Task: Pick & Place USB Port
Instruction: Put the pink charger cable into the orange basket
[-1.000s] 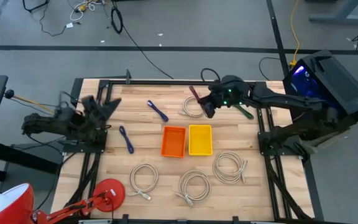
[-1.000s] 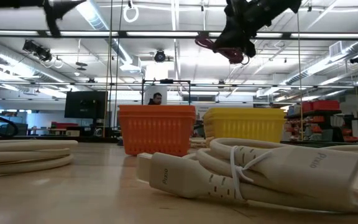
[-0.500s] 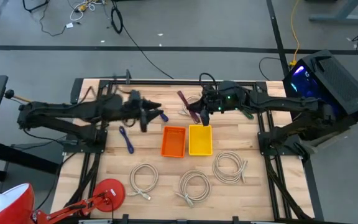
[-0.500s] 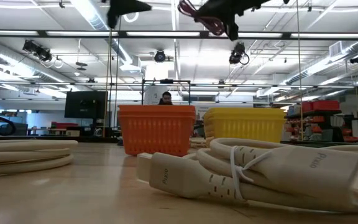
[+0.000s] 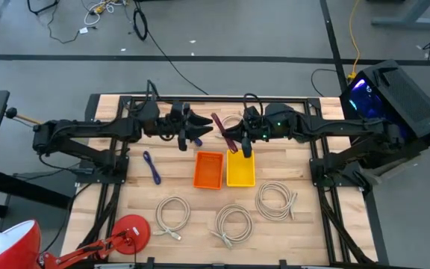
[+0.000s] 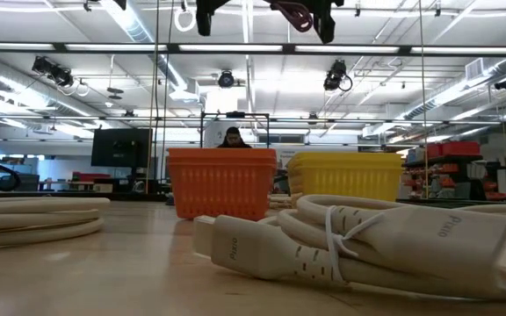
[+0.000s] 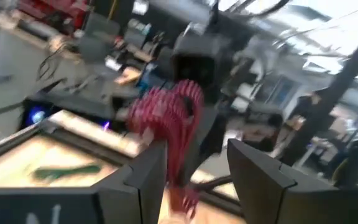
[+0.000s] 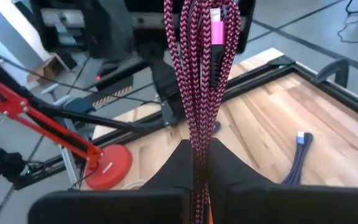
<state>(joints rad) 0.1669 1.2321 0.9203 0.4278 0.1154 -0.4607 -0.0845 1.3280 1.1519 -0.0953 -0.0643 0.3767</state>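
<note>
Both arms are dark, near-black, built from slim jointed tube links. The left arm's two-finger gripper (image 5: 195,132) has flat, matte dark fingers (image 7: 143,180) with squared edges. The right arm's two-finger gripper (image 5: 242,144) has the same dark fingers (image 8: 166,177), tapering to a narrow V. Small green indicator lights (image 5: 264,133) glow on the right arm's wrist housing, and a thin black cable loop (image 5: 249,99) arcs off that wrist. A similar black cable (image 5: 149,90) runs along the left arm's forearm.
</note>
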